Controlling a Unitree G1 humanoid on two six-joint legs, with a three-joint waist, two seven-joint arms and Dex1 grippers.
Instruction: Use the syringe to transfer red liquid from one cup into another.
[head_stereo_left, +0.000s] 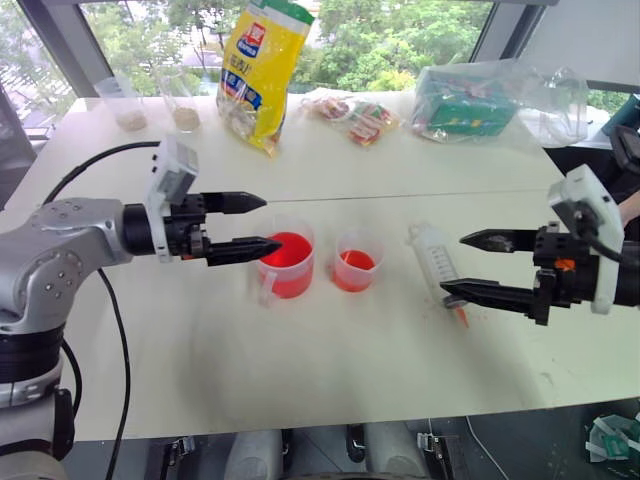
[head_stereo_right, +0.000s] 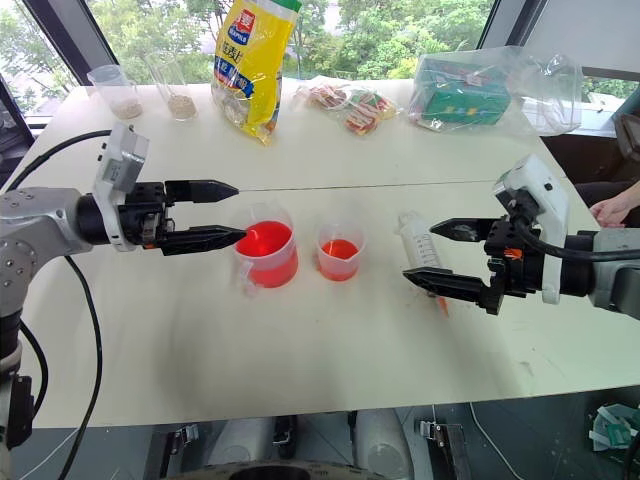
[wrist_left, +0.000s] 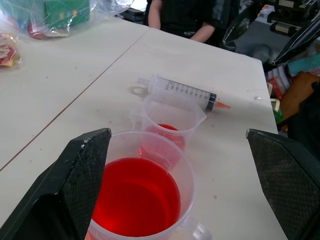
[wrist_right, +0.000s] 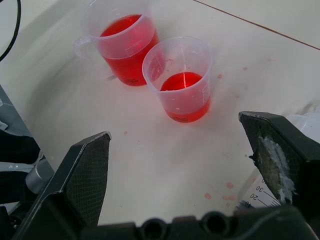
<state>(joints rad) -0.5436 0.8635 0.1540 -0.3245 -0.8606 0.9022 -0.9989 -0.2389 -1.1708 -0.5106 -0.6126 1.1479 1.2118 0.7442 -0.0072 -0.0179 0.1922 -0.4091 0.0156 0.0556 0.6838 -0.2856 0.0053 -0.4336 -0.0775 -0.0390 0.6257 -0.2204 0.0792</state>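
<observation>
The handled beaker (head_stereo_left: 287, 265) stands mid-table, well filled with red liquid (wrist_left: 136, 197). Just to its right is the smaller handleless cup (head_stereo_left: 356, 262), holding a shallow layer of red liquid. Further right the syringe (head_stereo_left: 437, 262) lies flat on the table with its orange tip (wrist_left: 223, 105) toward the front edge. My left gripper (head_stereo_left: 268, 222) hangs open above the table, its tips at the beaker's left rim and touching nothing. From the right, my right gripper (head_stereo_left: 453, 264) hovers open over the syringe, which is not between its fingers.
Along the back stand a yellow bag (head_stereo_left: 262, 70), two clear cups with grains (head_stereo_left: 125, 100), snack packets (head_stereo_left: 355, 118) and a clear bag with a green box (head_stereo_left: 470, 100). A person's hand (head_stereo_right: 612, 210) rests at the table's right edge. A black cable (head_stereo_left: 110, 310) trails down the left side.
</observation>
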